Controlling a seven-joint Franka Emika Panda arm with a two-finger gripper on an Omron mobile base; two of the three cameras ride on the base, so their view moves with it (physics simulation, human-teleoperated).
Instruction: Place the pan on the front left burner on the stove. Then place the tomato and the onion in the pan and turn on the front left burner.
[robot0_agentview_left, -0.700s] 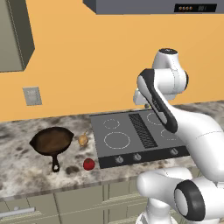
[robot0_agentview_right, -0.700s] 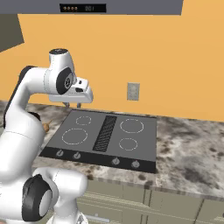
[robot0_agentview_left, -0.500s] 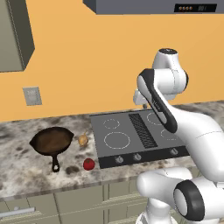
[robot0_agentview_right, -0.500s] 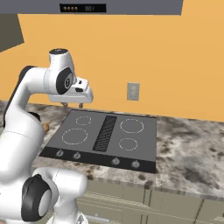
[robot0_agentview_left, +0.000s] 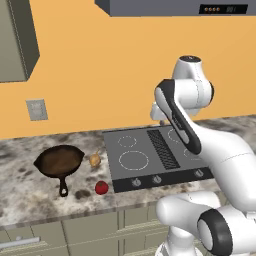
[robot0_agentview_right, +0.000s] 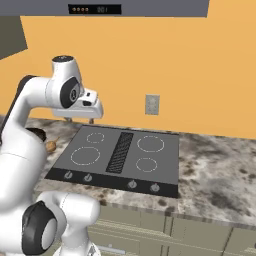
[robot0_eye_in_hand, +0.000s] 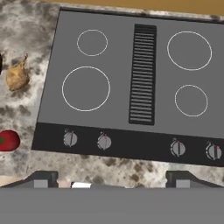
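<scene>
On the counter (robot0_agentview_left: 30, 200), pan (robot0_agentview_left: 60, 161) handle points toward the front edge.

Setting: domestic kitchen, rendered. Evidence: grey glass stove (robot0_agentview_left: 155, 155) with ring burners, central grille and front knobs, set in a speckled granite counter (robot0_agentview_right: 220, 170); range hood (robot0_agentview_left: 175, 7) overhead; cabinet fronts (robot0_agentview_left: 90, 232) beneath; orange wall with outlet plate (robot0_agentview_right: 152, 104).

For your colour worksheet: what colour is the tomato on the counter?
Glossy red; the tomato shows best in the left base view.
</scene>
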